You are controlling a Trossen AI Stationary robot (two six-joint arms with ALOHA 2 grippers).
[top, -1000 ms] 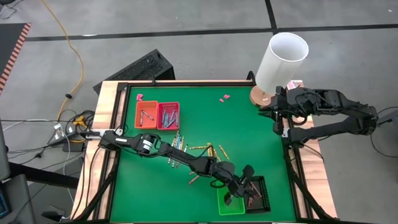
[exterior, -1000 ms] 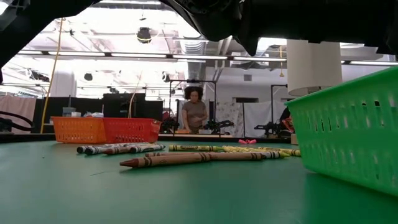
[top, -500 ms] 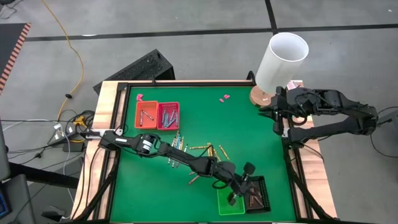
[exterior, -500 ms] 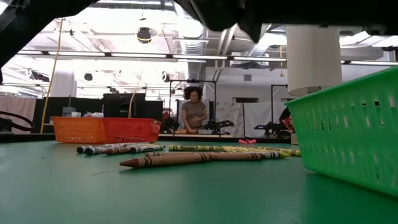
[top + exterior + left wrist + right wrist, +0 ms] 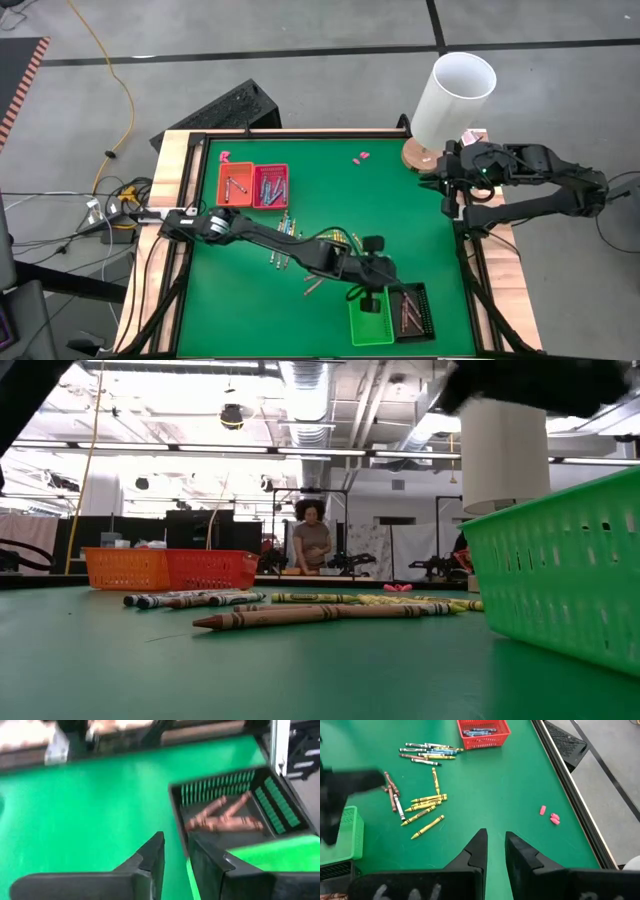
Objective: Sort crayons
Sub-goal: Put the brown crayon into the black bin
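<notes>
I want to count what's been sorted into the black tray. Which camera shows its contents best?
The left wrist view: the black tray is at the upper right, brown-red crayons inside. The high view shows the tray small; the other two views miss it.

Around the wooden-framed table [image 5: 170, 170] lies a grey concrete floor [image 5: 300, 60] crossed by dark seams, with a yellow cable [image 5: 118, 85] trailing off the table's left corner. Beyond the table a person [image 5: 311, 540] stands among dark equipment racks (under bright ceiling strip lights [image 5: 250, 451]).
</notes>
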